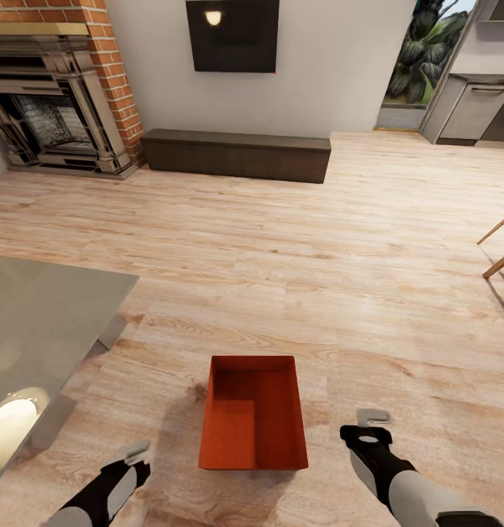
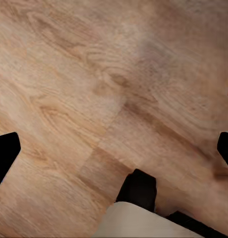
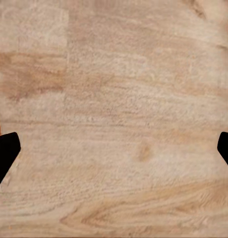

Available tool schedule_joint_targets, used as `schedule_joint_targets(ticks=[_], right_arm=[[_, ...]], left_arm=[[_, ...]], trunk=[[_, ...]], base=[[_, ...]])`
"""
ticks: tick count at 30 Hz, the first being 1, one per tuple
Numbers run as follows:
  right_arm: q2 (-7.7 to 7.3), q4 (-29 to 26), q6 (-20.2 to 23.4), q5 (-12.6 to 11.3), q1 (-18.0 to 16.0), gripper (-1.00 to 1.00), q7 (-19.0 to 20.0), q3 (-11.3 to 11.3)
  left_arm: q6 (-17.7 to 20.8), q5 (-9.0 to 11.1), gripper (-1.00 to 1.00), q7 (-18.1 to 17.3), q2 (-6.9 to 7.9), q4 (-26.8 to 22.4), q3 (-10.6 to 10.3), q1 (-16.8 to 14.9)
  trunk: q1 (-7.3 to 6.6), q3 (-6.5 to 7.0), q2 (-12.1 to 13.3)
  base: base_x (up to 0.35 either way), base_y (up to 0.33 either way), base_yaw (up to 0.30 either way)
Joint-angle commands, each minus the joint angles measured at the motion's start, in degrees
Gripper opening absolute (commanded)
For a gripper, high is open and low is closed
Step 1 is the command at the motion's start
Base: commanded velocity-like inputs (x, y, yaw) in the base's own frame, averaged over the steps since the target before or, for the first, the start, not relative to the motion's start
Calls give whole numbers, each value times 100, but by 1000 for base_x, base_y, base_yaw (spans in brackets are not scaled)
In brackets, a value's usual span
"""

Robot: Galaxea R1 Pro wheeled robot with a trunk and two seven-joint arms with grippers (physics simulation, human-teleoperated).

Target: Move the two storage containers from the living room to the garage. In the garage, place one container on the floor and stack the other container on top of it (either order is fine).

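We see one red-orange container (image 1: 253, 413) sitting on the light wood floor (image 1: 317, 249) of the living room, straight ahead of us and between our two arms. It stands upright with nothing inside. Our left gripper (image 1: 134, 454) hangs just beside its left wall, our right gripper (image 1: 372, 419) near its right wall; neither touches it. In both wrist views the fingertips (image 2: 6, 151) (image 3: 5, 151) sit far apart at the edges with bare planks between them, so both jaws are spread wide. A grey table (image 1: 39, 315) stands to our left, with the fireplace (image 1: 54, 110), a dark bench (image 1: 237, 154) and the TV (image 1: 232, 35) ahead.
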Motion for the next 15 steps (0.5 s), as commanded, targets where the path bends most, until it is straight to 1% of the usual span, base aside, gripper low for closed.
schedule_joint_targets(ticks=[1,2,4,5,6,7,8,9,10,11,14,15], right_arm=[[62,0,-14,-11,-33,100,-28,13],[97,0,-28,-10,-43,100,-30,11],[245,5,-152,-13,-68,100,-35,5],[286,10,-196,-14,-71,100,-36,3],[369,19,-287,-15,-76,100,-32,0],[513,35,-404,-12,-80,100,-15,7],[565,42,-430,-8,-81,100,-11,14],[712,122,-487,12,-83,100,0,30],[779,210,-517,23,-84,100,10,37],[822,303,-564,31,-84,100,21,41],[870,492,-779,12,-85,100,45,41],[889,777,-1090,-2,-69,100,93,39]], left_arm=[[49,-108,100,75,-204,-27,13,-160],[45,-185,100,93,-293,-36,11,-222],[17,-580,100,137,-631,-63,6,-385],[3,-687,100,143,-700,-66,5,-407],[-45,-892,100,151,-819,-71,7,-440],[-198,-1136,100,159,-942,-74,14,-468],[-272,-1195,100,160,-974,-75,15,-474],[-483,-1307,100,158,-1043,-54,17,-485],[-585,-1349,100,155,-1072,-33,18,-490],[-665,-1379,100,153,-1090,-26,19,-492],[-772,-1415,100,127,-1097,-55,18,-496],[-833,-1430,100,98,-1109,-91,24,-497]], trunk=[[0,-5,-2],[0,-5,-2],[0,-5,-2],[0,-5,-2],[0,-5,-2],[0,-5,-2],[0,-5,-2],[0,-5,-2],[0,-5,-2],[0,-5,-2],[0,-5,-2],[0,-5,-2]], base=[[0,0,0],[0,0,0],[0,0,0],[0,0,0],[0,0,0],[0,0,0],[0,0,0],[0,0,0],[0,0,0],[0,0,0],[0,0,0],[0,0,0]])
